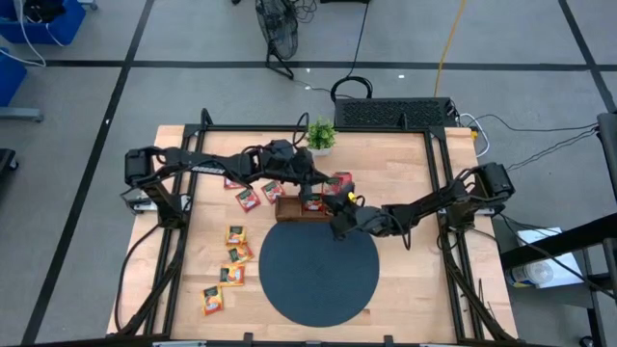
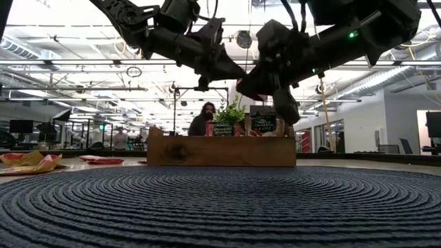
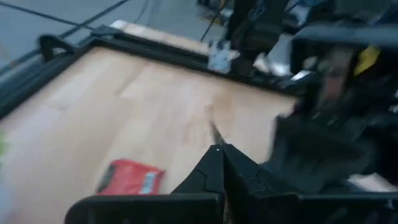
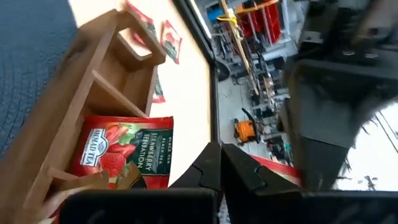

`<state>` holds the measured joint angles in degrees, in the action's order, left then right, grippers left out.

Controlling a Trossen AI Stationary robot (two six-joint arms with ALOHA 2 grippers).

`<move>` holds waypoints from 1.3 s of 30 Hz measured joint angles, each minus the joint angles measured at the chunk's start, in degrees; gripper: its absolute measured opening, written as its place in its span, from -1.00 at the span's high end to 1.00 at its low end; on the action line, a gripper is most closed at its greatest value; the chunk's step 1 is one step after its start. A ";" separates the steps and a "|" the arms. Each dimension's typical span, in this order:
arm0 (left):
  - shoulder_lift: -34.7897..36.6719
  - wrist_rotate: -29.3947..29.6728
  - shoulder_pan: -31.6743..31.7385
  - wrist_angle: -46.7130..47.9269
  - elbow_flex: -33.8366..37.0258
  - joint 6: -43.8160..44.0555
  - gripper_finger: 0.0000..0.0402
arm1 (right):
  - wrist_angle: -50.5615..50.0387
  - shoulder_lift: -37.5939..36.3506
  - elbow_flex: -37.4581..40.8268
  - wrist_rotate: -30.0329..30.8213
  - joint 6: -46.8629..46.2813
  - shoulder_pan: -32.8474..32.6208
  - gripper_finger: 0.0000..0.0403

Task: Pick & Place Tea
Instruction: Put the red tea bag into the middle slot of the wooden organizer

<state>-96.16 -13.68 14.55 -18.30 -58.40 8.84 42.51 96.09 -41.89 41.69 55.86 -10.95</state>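
Nearest the camera in the low view, the dark round mat [image 2: 220, 207] is spread across the desk [image 1: 405, 289], and just behind it the wooden tray [image 2: 220, 150] is seen with red strawberry tea sachets [image 4: 127, 158] already standing in a compartment. Above the tray, the right end effector [image 1: 337, 224] and the left end effector [image 1: 310, 183] are held close together; the fingers of each are seen pressed together in its wrist view, with a sachet held edge-on at the fingertips. More red sachets [image 1: 249, 199] are left lying just beside the tray, and yellow-orange sachets [image 1: 234, 253] are scattered beside the mat. A sachet appears to be passing from the right end effector to the left; next, the right one would have to let go.
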 joint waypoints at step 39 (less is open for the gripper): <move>7.91 3.64 -4.94 -26.89 26.96 -14.64 1.00 | 9.58 -30.36 23.96 8.99 -28.42 4.20 1.00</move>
<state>-88.25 -10.04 9.62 -45.19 -31.44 -5.80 52.08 65.73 -17.93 50.68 27.44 -6.75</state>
